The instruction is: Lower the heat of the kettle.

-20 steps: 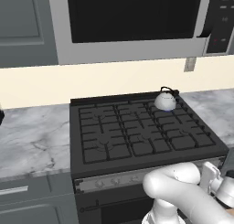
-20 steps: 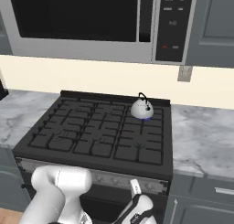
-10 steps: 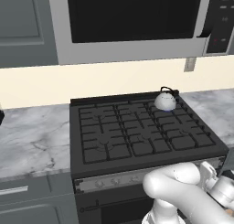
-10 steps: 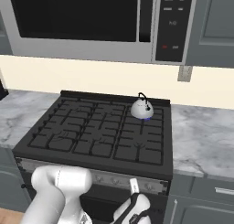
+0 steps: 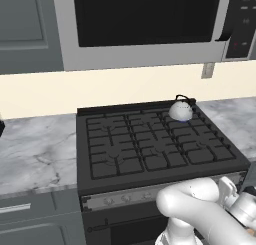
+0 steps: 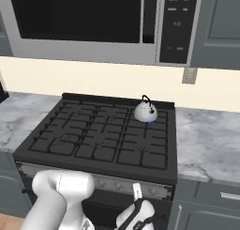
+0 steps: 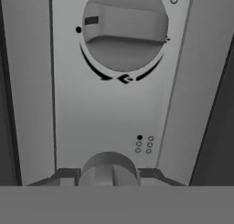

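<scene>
Black gas stove (image 5: 150,149) carried the kettle (image 5: 180,110) on its rear right burner, a faint blue glow under it. Since a second ago I had barely moved the arm, so I judged the knob approach nearly done. One large knob (image 7: 124,29) sat ahead in the hand view; a second knob (image 7: 109,169) lay between the gripper (image 7: 109,175) fingers. Grip on it: cannot tell.

We are seeing the gripper (image 7: 109,175) only partly, its fingertips hiding beside a knob (image 7: 109,169) that the bottom band is cutting off; we cannot tell its opening.
</scene>
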Robot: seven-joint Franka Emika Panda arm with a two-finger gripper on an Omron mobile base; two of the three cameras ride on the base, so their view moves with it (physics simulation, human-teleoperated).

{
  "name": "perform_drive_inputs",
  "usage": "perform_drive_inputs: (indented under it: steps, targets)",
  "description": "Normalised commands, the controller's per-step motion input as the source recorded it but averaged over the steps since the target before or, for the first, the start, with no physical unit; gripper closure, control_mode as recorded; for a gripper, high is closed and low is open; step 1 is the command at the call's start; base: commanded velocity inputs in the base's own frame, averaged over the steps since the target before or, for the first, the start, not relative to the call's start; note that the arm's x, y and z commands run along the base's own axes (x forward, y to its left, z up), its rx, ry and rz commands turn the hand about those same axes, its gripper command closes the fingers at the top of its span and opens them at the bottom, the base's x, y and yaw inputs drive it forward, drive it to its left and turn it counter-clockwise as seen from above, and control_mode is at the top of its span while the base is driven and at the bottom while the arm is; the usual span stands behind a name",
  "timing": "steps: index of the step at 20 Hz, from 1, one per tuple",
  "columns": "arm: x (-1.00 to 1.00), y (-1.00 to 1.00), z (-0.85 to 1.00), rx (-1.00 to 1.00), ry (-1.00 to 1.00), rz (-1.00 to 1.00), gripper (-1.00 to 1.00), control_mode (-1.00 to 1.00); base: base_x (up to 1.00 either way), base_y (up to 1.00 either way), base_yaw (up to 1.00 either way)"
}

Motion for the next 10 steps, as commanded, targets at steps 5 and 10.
perform_drive_inputs:
  steps: [5,10]
  targets:
    - [-0.11,-0.10,0.00,0.17,-0.02,-0.02,1.00,-1.00,0.00,0.00,0.00]
    - [-0.07,-0.06,-0.01,0.20,-0.03,-0.08,1.00,-1.00,0.00,0.00,0.00]
